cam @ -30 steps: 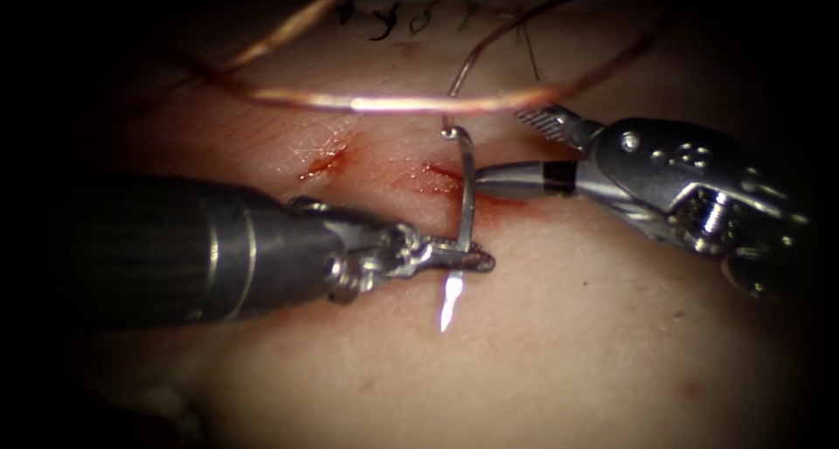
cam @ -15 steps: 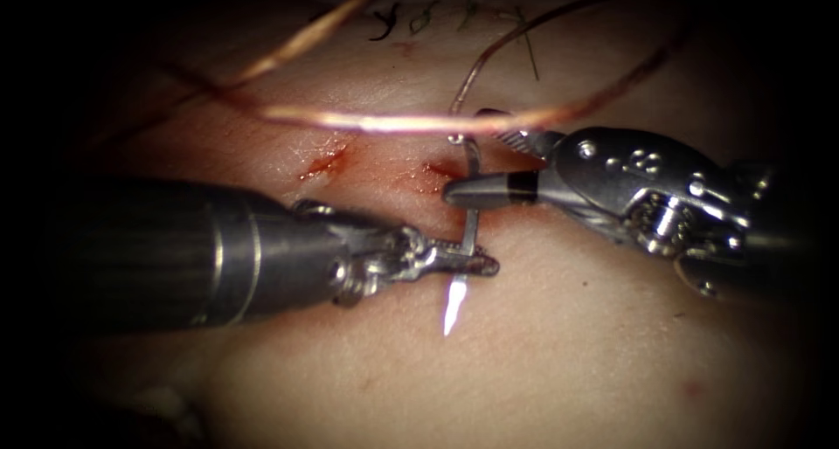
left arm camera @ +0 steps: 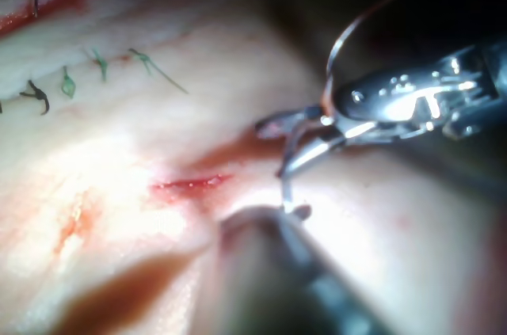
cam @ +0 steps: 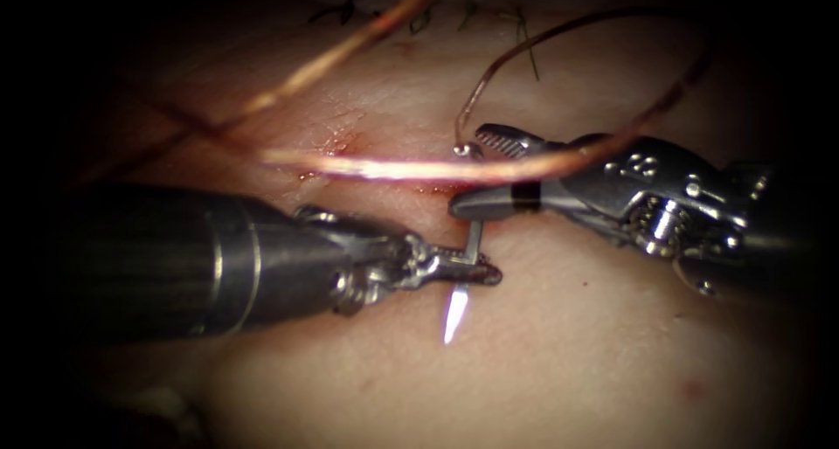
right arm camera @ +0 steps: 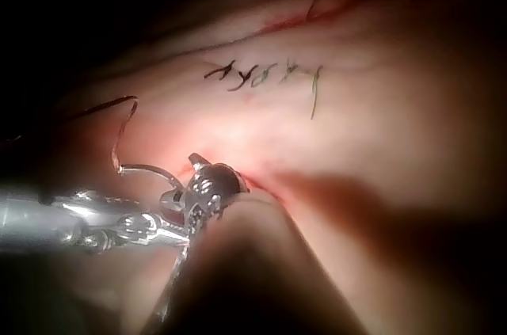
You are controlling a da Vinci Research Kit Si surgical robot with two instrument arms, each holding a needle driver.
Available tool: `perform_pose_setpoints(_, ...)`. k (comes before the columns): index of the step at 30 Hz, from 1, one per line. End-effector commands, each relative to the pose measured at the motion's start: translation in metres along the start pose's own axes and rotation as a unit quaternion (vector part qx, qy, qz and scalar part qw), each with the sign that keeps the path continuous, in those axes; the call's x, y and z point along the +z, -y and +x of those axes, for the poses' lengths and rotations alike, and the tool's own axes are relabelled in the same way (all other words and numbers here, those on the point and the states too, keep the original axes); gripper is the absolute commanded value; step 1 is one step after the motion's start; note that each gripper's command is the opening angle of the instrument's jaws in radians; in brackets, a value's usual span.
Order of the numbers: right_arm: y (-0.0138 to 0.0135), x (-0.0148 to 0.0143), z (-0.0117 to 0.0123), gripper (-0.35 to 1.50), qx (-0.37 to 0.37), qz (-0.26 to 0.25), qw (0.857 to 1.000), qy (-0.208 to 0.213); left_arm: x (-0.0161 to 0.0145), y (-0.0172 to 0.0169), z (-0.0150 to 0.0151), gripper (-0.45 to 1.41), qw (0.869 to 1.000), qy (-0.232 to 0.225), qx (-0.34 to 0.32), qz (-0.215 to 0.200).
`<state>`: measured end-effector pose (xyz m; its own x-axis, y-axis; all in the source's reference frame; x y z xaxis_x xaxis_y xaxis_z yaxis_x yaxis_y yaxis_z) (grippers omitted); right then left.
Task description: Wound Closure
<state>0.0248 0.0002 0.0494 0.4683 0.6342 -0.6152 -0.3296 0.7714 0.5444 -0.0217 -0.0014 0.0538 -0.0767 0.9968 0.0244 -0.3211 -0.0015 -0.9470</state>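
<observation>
Endoscope view, nearest first: the bright pointed tip of the curved steel needle (cam: pixel 454 314) hangs free above the pale pork-belly tissue (cam: pixel 542 370), at about six o'clock from the left arm's dark-shafted needle driver (cam: pixel 476 272). That tool's small jaws are pressed together on the needle a short way behind the tip, so the point sticks out below them. From there the needle's body rises toward twelve o'clock and passes between the jaws of the right arm's silver needle driver (cam: pixel 476 171). Those jaws stand apart in a moderate V, the dark lower one level, the serrated upper one lifted, with the needle's shaft and swaged end lying in the gap; they are not clamped on it, and I can't tell whether either jaw touches it. The needle is clear of the tissue. Coppery-brown suture thread (cam: pixel 384 165) leaves the swaged end and loops over the right tool. Beneath it lie short red cuts wet with red fluid (cam: pixel 332 148). Farthest off, at twelve o'clock, sit dark and green knotted stitch ends (cam: pixel 523 38). No readable writing anywhere.
</observation>
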Motion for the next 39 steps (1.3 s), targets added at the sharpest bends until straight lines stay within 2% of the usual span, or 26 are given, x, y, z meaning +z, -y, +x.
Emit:
perform_pose_setpoints(1,0.0002,0.0009,-0.0003,-0.30,0.000,0.002,1.000,-0.005,0.0007,0.0004,-0.0002,-0.45,1.000,0.000,-0.001,-0.001)
perform_pose_setpoints(2,0.0003,0.0009,-0.0003,-0.35,-0.001,0.002,1.000,-0.009,0.0007,0.0004,-0.0002,-0.45,1.000,0.000,-0.001,-0.002)
perform_pose_setpoints(8,0.0005,0.0009,0.0001,-0.35,0.004,-0.001,1.000,-0.024,0.0007,0.0004,-0.0002,-0.45,1.000,0.001,-0.001,-0.003)
perform_pose_setpoints(9,0.0005,0.0009,0.0002,-0.30,0.004,0.000,1.000,-0.024,0.0007,0.0004,-0.0002,-0.45,1.000,-0.001,-0.001,-0.004)
perform_pose_setpoints(11,0.0006,0.0008,0.0005,-0.11,0.005,0.000,1.000,-0.024,0.0007,0.0004,-0.0002,-0.45,1.000,0.000,-0.001,-0.005)
perform_pose_setpoints(12,0.0006,0.0008,0.0009,0.41,0.008,-0.004,1.000,-0.026,0.0008,0.0004,-0.0002,-0.45,1.000,0.001,-0.001,-0.005)
perform_pose_setpoints(13,0.0006,0.0009,0.0011,0.71,0.009,-0.011,1.000,-0.027,0.0008,0.0004,-0.0002,-0.45,1.000,0.000,-0.001,-0.007)
perform_pose_setpoints(14,0.0006,0.0009,0.0011,0.71,0.009,-0.011,1.000,-0.027,0.0008,0.0004,-0.0002,-0.45,1.000,0.000,-0.001,-0.007)
perform_pose_setpoints(15,0.0005,0.0009,0.0015,0.96,0.012,-0.022,0.999,-0.038,0.0007,0.0004,-0.0002,-0.45,1.000,0.001,-0.001,-0.007)
perform_pose_setpoints(17,0.0005,0.0010,0.0015,0.98,0.012,-0.026,0.998,-0.053,0.0007,0.0004,-0.0002,-0.45,1.000,0.000,-0.001,-0.010)
perform_pose_setpoints(22,0.0007,0.0012,0.0014,0.99,0.011,-0.027,0.998,-0.055,0.0007,0.0004,-0.0002,-0.45,1.000,-0.002,-0.001,-0.012)
perform_pose_setpoints(28,0.0008,0.0013,0.0012,0.81,0.010,-0.028,0.998,-0.054,0.0006,0.0004,-0.0003,-0.45,1.000,-0.006,-0.001,-0.019)
perform_pose_setpoints(30,0.0008,0.0013,0.0011,0.49,0.009,-0.021,0.998,-0.058,0.0006,0.0004,-0.0004,-0.45,1.000,-0.007,-0.001,-0.020)
perform_pose_setpoints(31,0.0008,0.0013,0.0011,0.49,0.009,-0.021,0.998,-0.058,0.0006,0.0004,-0.0004,-0.45,1.000,-0.007,-0.001,-0.020)
perform_pose_setpoints(32,0.0009,0.0013,0.0010,-0.35,0.008,-0.013,0.998,-0.060,0.0006,0.0003,-0.0004,-0.45,1.000,-0.006,-0.001,-0.021)
perform_pose_setpoints(39,0.0007,0.0009,0.0011,-0.35,0.008,-0.011,0.998,-0.058,0.0006,0.0001,-0.0007,-0.45,1.000,-0.005,-0.001,-0.023)
